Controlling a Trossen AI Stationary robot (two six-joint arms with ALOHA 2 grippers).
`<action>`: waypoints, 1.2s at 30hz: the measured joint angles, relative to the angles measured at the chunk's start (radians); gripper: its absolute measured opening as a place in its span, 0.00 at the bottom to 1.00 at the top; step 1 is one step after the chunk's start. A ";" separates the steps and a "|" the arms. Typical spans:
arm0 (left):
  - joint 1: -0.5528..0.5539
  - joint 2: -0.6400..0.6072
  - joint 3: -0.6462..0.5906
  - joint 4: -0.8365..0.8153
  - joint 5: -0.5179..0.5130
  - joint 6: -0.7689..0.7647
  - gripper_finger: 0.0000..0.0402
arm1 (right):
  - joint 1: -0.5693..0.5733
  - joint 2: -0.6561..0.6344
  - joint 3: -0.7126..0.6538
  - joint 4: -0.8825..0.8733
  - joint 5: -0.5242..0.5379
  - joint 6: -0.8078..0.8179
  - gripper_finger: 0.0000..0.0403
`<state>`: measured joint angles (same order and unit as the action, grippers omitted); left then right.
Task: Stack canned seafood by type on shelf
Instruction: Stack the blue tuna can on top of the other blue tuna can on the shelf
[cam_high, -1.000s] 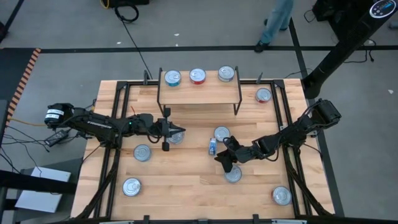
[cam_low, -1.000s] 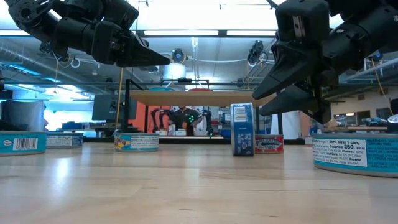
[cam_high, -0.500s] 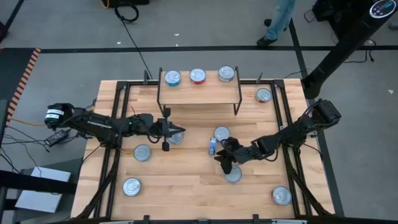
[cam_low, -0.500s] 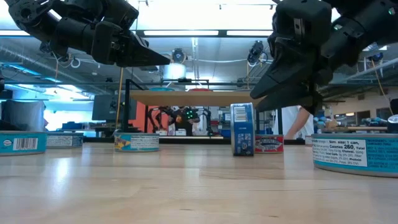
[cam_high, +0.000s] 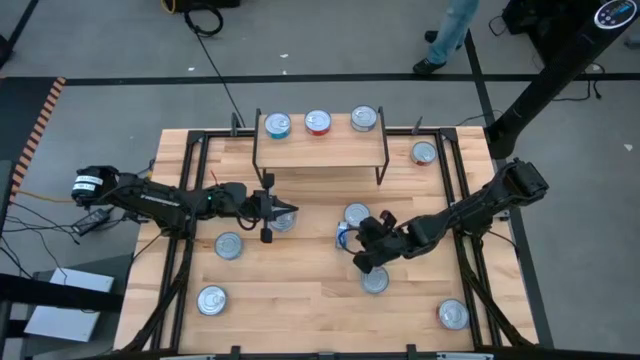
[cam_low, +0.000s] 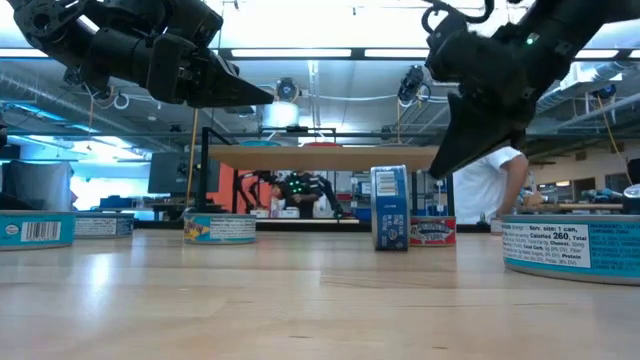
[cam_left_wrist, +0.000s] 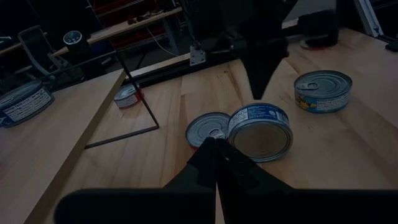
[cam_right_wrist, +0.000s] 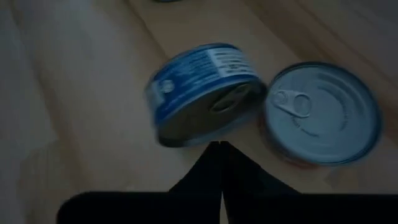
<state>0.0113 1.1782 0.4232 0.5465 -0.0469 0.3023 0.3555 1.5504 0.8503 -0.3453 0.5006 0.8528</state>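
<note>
The shelf (cam_high: 320, 150) stands at the table's far middle with a teal (cam_high: 277, 124), a red (cam_high: 318, 122) and a silver-topped can (cam_high: 364, 119) on it. A blue can (cam_high: 343, 235) stands on its edge at mid-table beside a flat can (cam_high: 356, 214). My right gripper (cam_high: 359, 262) hangs shut just right of the blue can (cam_right_wrist: 205, 93), slanting down at it and clear of the table (cam_low: 437, 175). My left gripper (cam_high: 290, 212) is shut above another flat can (cam_high: 283, 220), held up off the wood (cam_low: 265, 98).
Loose flat cans lie at the left (cam_high: 229, 245), near left (cam_high: 211, 299), near middle (cam_high: 375, 281), near right (cam_high: 452, 315) and far right (cam_high: 424, 153). Black rails (cam_high: 190, 200) run along both table sides. A person (cam_low: 490, 190) stands beyond the far edge.
My right gripper has shut with nothing between its fingers. It has also rolled, tipped steeply downward and shifted a little beside the blue can. No can has moved.
</note>
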 joint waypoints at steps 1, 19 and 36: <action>0.000 0.000 0.000 0.000 0.000 0.000 0.01 | -0.007 0.001 -0.006 0.004 0.004 -0.003 0.02; 0.000 0.000 0.000 0.000 0.000 0.000 0.01 | -0.135 0.002 -0.103 0.321 -0.061 -0.217 0.02; 0.000 0.000 0.000 0.000 0.000 0.000 0.01 | -0.160 -0.007 0.059 0.096 -0.036 -0.292 0.11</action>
<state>0.0111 1.1779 0.4232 0.5461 -0.0467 0.3027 0.1957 1.5433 0.9088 -0.2496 0.4646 0.5609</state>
